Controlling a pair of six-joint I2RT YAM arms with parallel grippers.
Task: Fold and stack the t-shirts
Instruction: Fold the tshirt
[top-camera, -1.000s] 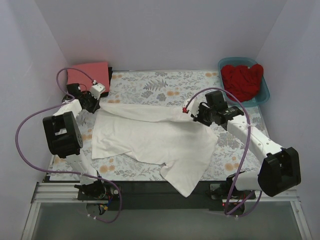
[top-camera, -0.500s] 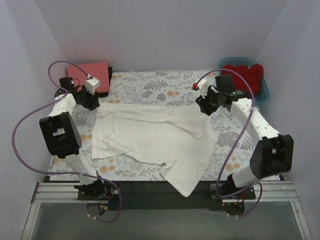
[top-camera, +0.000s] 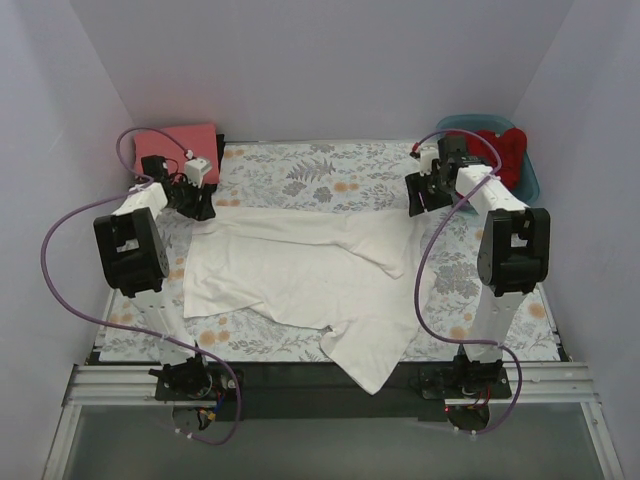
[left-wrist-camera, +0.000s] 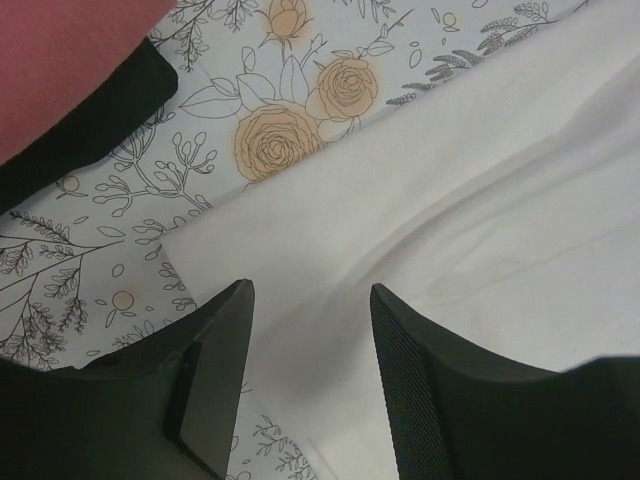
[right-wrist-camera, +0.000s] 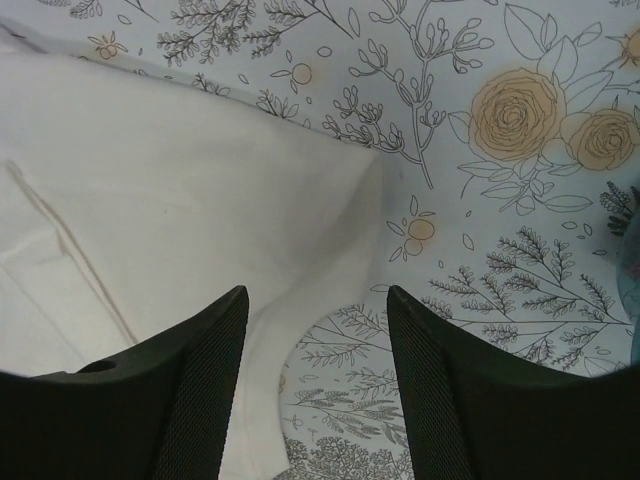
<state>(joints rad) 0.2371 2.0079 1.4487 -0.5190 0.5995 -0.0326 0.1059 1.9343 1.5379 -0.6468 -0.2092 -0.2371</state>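
Observation:
A white t-shirt (top-camera: 300, 270) lies spread across the middle of the table, its far edge folded over and a corner hanging off the near edge. My left gripper (top-camera: 206, 206) hovers open over the shirt's far-left corner (left-wrist-camera: 480, 200); the jaws (left-wrist-camera: 312, 290) hold nothing. Over the far-right corner (right-wrist-camera: 150, 220) my right gripper (top-camera: 414, 198) is open too, and its jaws (right-wrist-camera: 317, 292) are empty. A folded coral-pink t-shirt (top-camera: 180, 148) lies at the far left, also visible in the left wrist view (left-wrist-camera: 60, 60). The bright red t-shirt (top-camera: 498, 150) is bundled in the tub.
The teal tub (top-camera: 530, 186) stands at the far right corner, just behind my right wrist. A floral table cloth (top-camera: 320, 170) covers the table. A folded black cloth lies under the pink shirt. Walls close in on three sides.
Both grippers have opened and let go of the white shirt's far edge, which now lies flat. The right arm swung back toward the tub; the left one stayed near the pink shirt.

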